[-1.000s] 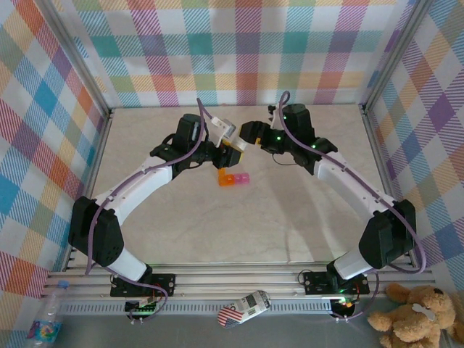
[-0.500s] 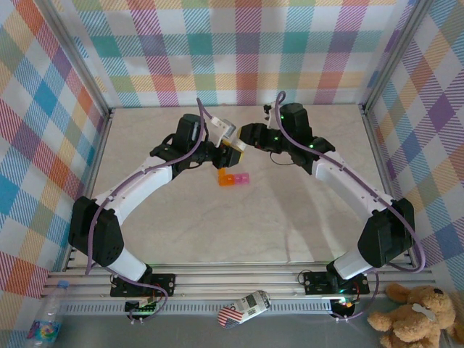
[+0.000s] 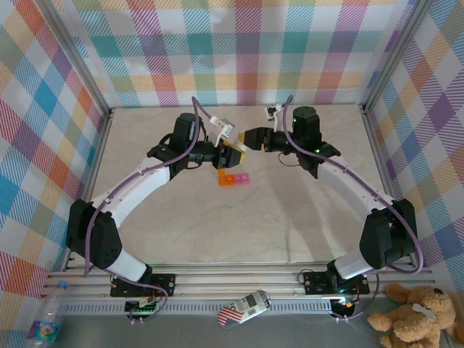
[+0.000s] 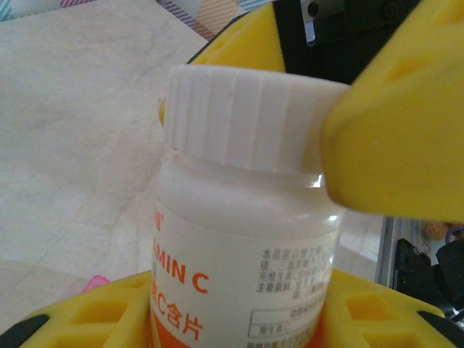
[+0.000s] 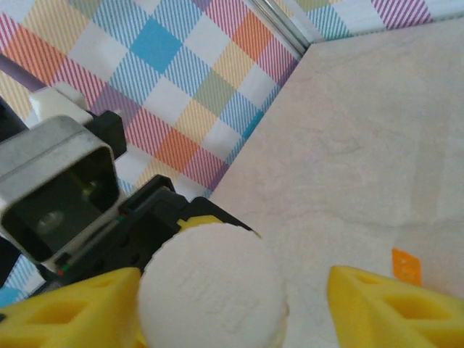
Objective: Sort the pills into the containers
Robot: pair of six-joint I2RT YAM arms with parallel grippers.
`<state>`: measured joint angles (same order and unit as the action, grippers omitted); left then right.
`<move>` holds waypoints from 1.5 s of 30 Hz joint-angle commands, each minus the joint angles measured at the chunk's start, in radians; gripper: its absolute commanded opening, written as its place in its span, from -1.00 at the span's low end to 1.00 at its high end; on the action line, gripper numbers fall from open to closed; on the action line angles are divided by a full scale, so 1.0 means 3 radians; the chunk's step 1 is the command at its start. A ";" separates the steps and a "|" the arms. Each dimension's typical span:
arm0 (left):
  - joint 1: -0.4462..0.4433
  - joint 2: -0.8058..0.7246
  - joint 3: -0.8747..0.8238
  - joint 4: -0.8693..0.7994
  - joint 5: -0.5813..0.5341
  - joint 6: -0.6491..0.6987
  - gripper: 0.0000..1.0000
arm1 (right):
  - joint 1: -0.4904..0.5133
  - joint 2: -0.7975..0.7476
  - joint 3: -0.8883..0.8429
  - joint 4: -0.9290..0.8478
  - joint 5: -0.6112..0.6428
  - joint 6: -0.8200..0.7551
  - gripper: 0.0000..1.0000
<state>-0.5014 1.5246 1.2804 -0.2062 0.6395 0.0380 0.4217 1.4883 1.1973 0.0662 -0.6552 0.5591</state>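
A pale, marbled desk lies inside a booth of plaid cloth walls in pink, teal, orange, yellow and purple, with a metal frame post slanting up each back corner. Along the near edge runs a slotted aluminium rail, and just in front of it, about the middle, lies a small white device with a stars-and-stripes patch at one end. A brown teddy bear sits at the near right corner outside the rail, well apart from a clear plastic water bottle with a colourful label at the near left corner.
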 commanded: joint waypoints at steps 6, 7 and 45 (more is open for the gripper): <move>-0.0014 -0.0072 0.0173 -0.0129 -0.0542 0.0241 -1.00 | -0.0005 -0.0358 0.0069 -0.0536 0.1110 0.0454 0.53; -0.0028 -0.0055 0.0193 -0.0154 -0.0591 0.0278 -1.00 | -0.0004 -0.0364 0.0083 -0.0613 0.1204 0.0520 0.53; -0.0203 0.0147 0.0365 -0.0269 -0.0558 0.0363 -1.00 | 0.0171 0.0007 0.0231 -0.0273 0.0871 0.0383 -0.16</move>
<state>-0.5568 1.5829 1.3598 -0.3008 0.4355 0.1471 0.4877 1.4994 1.2869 -0.0914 -0.3271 0.7139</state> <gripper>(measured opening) 0.441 0.425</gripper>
